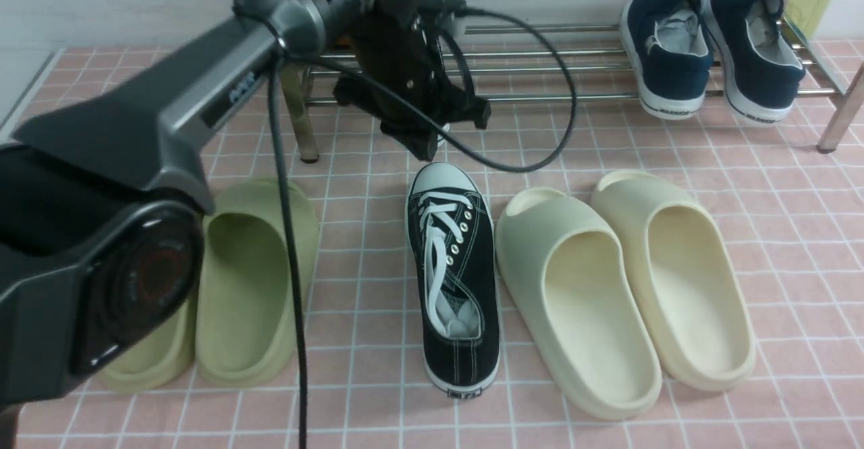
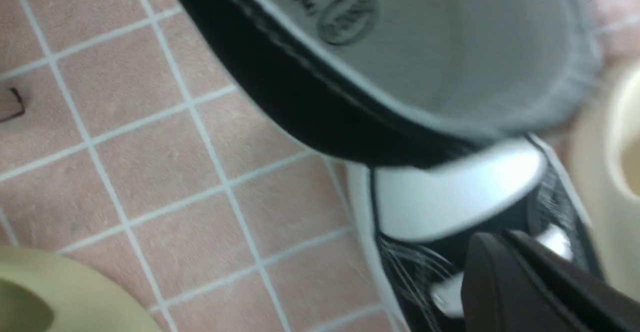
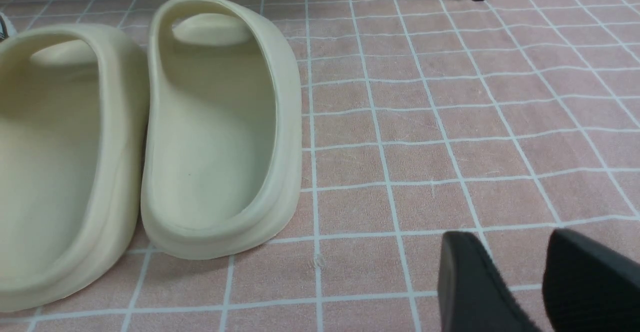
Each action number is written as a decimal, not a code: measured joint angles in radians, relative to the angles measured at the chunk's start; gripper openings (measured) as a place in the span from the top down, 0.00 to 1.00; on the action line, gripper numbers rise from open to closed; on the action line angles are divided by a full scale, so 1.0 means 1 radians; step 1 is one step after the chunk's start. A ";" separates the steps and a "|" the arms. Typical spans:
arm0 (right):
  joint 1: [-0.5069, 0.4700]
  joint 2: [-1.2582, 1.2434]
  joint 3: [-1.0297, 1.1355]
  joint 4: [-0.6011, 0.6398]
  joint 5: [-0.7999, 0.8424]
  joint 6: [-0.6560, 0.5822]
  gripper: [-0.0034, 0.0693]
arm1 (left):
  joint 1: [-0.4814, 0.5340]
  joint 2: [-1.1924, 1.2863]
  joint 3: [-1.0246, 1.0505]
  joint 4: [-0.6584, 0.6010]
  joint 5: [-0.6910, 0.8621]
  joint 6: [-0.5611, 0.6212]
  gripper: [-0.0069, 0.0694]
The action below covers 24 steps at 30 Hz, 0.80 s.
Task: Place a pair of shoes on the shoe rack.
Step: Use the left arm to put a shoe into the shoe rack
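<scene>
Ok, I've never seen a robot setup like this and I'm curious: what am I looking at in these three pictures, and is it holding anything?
It is a robot with two arms, each ending in a two-fingered gripper. The wide picture is taken from between the arms, looking forward. The other two come from a camera on each wrist.

On the pink tiled floor lie green slides, one black sneaker and cream slides. Navy slip-on shoes sit on the steel shoe rack behind.

The left gripper is near the rack, shut. Its camera shows a second black sneaker very close, above the first one's toe cap. Whether it is gripped is unclear. The right gripper is open and empty, beside the cream slides.
</scene>
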 joint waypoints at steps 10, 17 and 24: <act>0.000 0.000 0.000 0.000 0.000 0.000 0.62 | -0.003 0.021 0.000 0.159 -0.064 -0.209 0.91; 0.000 0.000 0.000 0.000 0.000 0.000 0.62 | -0.002 0.021 0.001 0.258 -0.082 -0.248 0.91; 0.000 0.000 0.000 0.000 0.000 0.000 0.62 | -0.002 0.021 0.001 0.263 -0.091 -0.245 0.90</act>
